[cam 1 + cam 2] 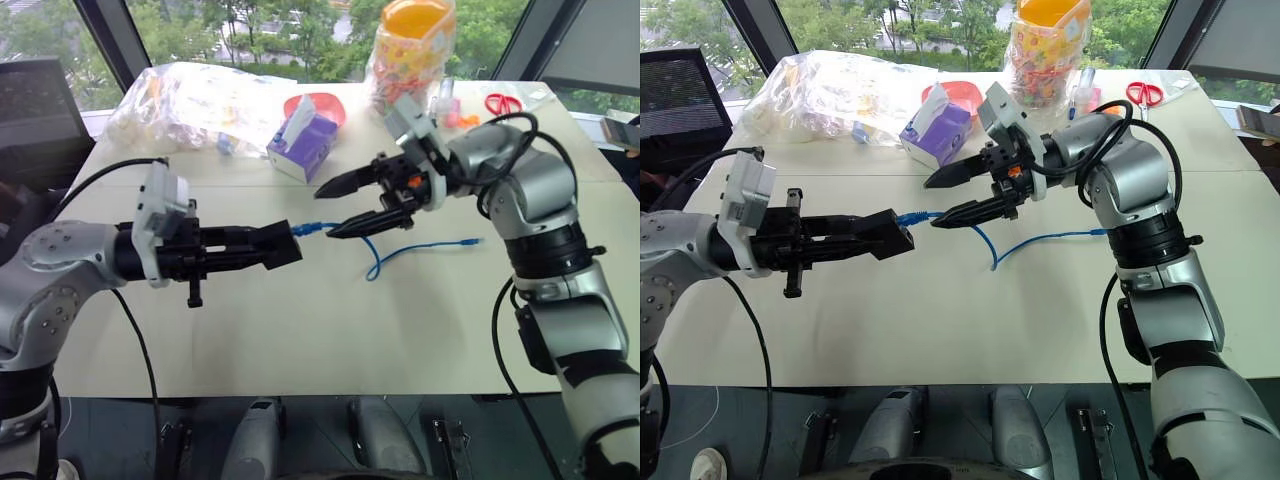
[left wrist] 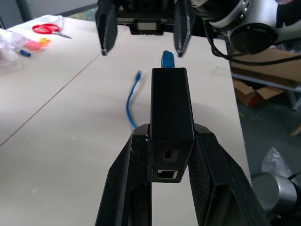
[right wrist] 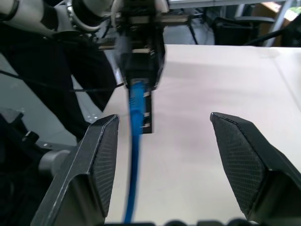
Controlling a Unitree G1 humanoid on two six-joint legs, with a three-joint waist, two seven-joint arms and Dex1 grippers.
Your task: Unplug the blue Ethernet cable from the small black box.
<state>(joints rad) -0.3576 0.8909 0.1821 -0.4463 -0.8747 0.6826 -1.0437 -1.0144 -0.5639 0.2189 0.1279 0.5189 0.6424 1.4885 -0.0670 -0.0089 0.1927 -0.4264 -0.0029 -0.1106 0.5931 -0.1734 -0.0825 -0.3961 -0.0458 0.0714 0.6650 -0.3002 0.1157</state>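
Jaws of the left gripper [image 1: 285,246] clamp the small black box [image 2: 171,104] above the table [image 1: 300,330]; the right gripper [image 1: 335,208] gapes around the blue Ethernet cable [image 1: 385,258], plugged into the box.

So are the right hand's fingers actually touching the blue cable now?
Apart. In the right wrist view the fingers stand wide, and the blue cable hangs in the gap between them, clear of both, its plug still in the black box.
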